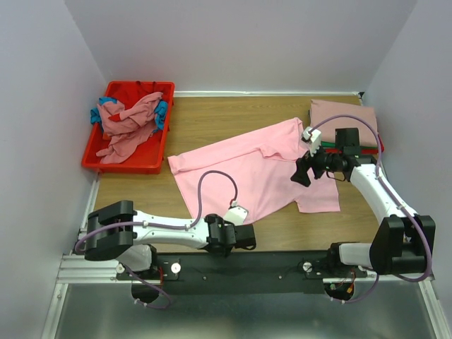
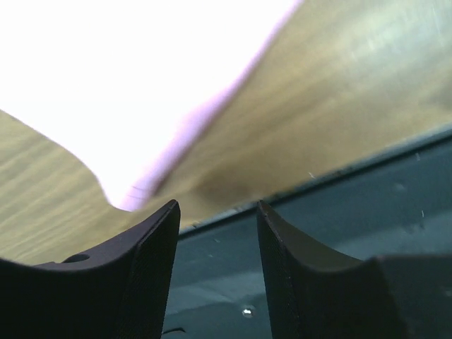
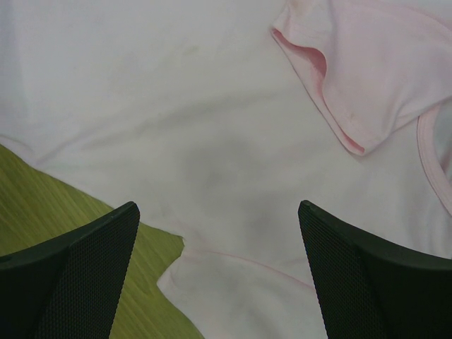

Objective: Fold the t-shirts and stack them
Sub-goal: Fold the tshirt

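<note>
Your pink shirt (image 1: pixel 254 169) lies spread and slanted across the middle of the tabletop (image 1: pixel 212 116), not yet folded. The folded stack (image 1: pixel 344 116) sits at 2 o'clock. More loose shirts (image 1: pixel 131 127) wait in the red bin (image 1: pixel 95 152) at 10 o'clock.

The step in hand looks like the first fold, so get two clean edge grips before you lift. Ease the left pincer (image 2: pixel 217 208) forward until the hem is truly between its fingers. The left wrist view shows the cloth edge just ahead of them, not inside. Send the right pincer (image 3: pixel 219 212) to an edge, not the open panel below it, and mind the sleeve (image 3: pixel 353 92) that is turned over nearby. Lift both sides together and keep the cloth taut.

Your left arm lies low along the near edge, forearm pointing toward 3 o'clock, with the left pincer at the shirt's 6 o'clock edge. It is parted a modest way and empty. Your right arm rises from 5 o'clock, elbow bent, wrist pitched down over the shirt's 3 o'clock side. Its pincer is spread wide and holds nothing.
</note>
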